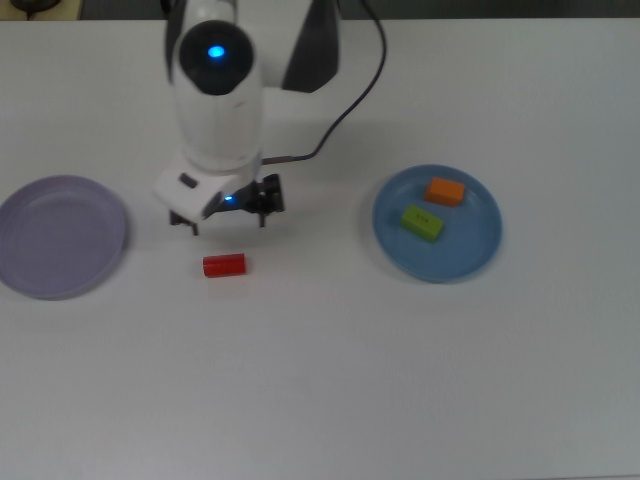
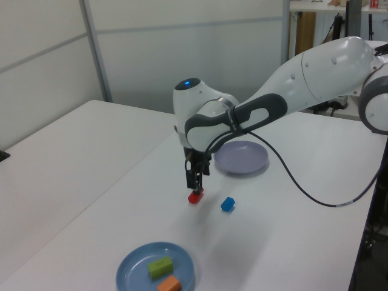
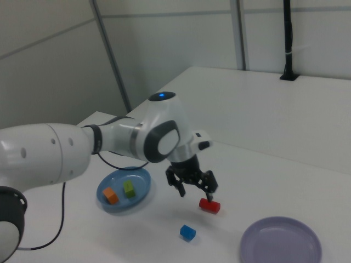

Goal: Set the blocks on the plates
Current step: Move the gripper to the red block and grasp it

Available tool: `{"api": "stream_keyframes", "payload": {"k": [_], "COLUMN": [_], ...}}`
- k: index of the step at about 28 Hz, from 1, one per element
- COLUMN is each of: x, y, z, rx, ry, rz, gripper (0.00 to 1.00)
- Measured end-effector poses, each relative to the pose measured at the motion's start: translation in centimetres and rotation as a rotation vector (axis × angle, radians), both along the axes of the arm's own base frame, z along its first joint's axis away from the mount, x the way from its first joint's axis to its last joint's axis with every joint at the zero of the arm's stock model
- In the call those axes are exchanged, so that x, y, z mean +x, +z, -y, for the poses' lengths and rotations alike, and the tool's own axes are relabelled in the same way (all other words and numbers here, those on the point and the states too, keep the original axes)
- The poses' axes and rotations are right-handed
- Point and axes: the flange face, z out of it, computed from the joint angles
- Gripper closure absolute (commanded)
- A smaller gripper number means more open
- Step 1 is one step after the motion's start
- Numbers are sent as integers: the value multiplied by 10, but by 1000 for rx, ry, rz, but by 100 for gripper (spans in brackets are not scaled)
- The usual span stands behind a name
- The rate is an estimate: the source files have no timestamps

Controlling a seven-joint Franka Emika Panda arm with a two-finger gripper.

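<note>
Gripper: fingers spread apart with nothing between them, pointing down, raised off the table. In the right view the two dark fingers show clearly separated.

Gripper position: in the left view it hangs just above the red block; in the top view its fingertips sit a little above the red block in the frame, between the two plates and nearer the lavender one.

Red block: small, elongated, solid red, lying flat on the bare table with its long side across the top view. It looks rounded along its length in the right view, though that is hard to be sure of. It is touching neither plate.

Blue cube: small, solid blue, on the bare table near the red block in the left view. In the top view the arm covers it.

Blue plate: round, shallow, medium blue, on the top view's right, well apart from the gripper.

Orange brick: solid orange, lying inside the blue plate near its upper rim in the top view.

Lime-green brick: lying inside the blue plate just beside the orange brick, turned at a slant, with tiny dark marks on its top face.

Lavender plate: round, shallow, pale and opaque, at the top view's left edge, with no block in it.
</note>
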Motion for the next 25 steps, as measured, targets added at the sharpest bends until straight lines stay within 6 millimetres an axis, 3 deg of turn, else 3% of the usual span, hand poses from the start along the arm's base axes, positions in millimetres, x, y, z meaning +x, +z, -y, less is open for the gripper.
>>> {"api": "stream_keyframes", "payload": {"k": [4, 10, 16, 18, 19, 23, 24, 25], "x": [5, 15, 25, 26, 26, 28, 28, 28], "y": [-19, -48, -54, -55, -56, -63, -64, -66], "z": [18, 19, 19, 18, 18, 17, 17, 17], "rx": [3, 9, 14, 15, 16, 18, 18, 19], "ry": [-26, -27, -55, -70, -79, -101, -102, -103], "rz": [-21, -50, -15, -6, -4, 0, -1, -3], "gripper": [0, 0, 2, 16, 39, 62, 75, 82]}}
